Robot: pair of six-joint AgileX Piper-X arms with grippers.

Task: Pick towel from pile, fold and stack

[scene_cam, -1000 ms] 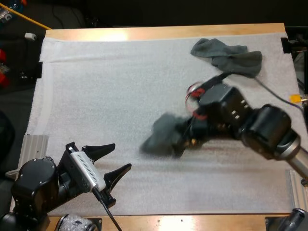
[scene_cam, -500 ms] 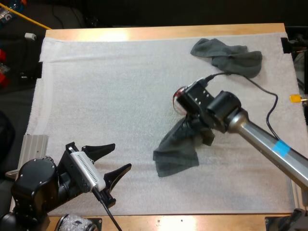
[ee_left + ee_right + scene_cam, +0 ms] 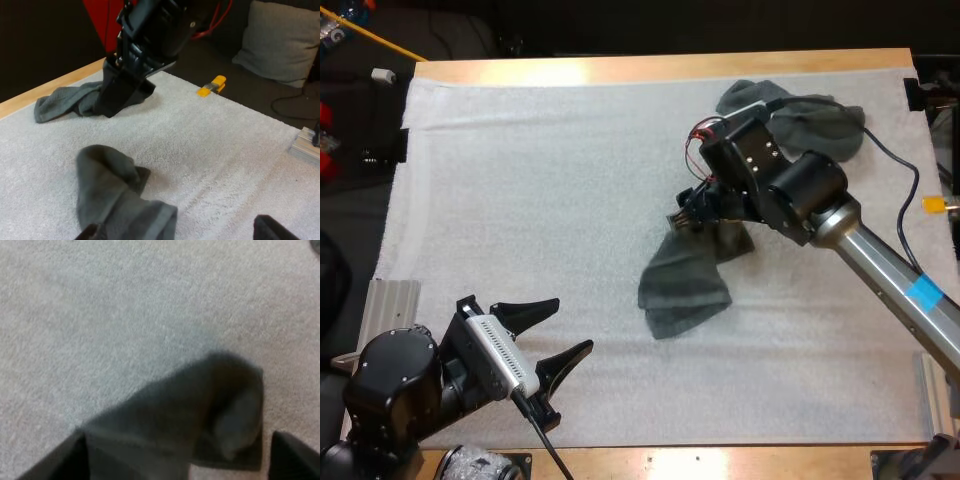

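Note:
One dark grey-green towel (image 3: 685, 285) lies loosely crumpled on the white mat, a little right of centre. My right gripper (image 3: 692, 212) hovers at its far end, fingers (image 3: 295, 455) standing apart on either side of the towel (image 3: 200, 410) and not pressing on it. A second crumpled towel (image 3: 800, 115) sits at the far right of the mat, partly hidden by my right arm. My left gripper (image 3: 570, 325) rests open near the front left, well short of the near towel (image 3: 115, 200). From there the right gripper (image 3: 122, 97) hangs just in front of the far towel (image 3: 70, 100).
The white mat (image 3: 540, 180) stretches bare over its left and middle. A metal bracket (image 3: 390, 300) sits at the mat's left edge. The wooden table edge (image 3: 660, 68) runs along the far side.
The right gripper carried the towel toward the middle, laid it on the mat, then opened and drew back toward the far right. The left arm has stayed still.

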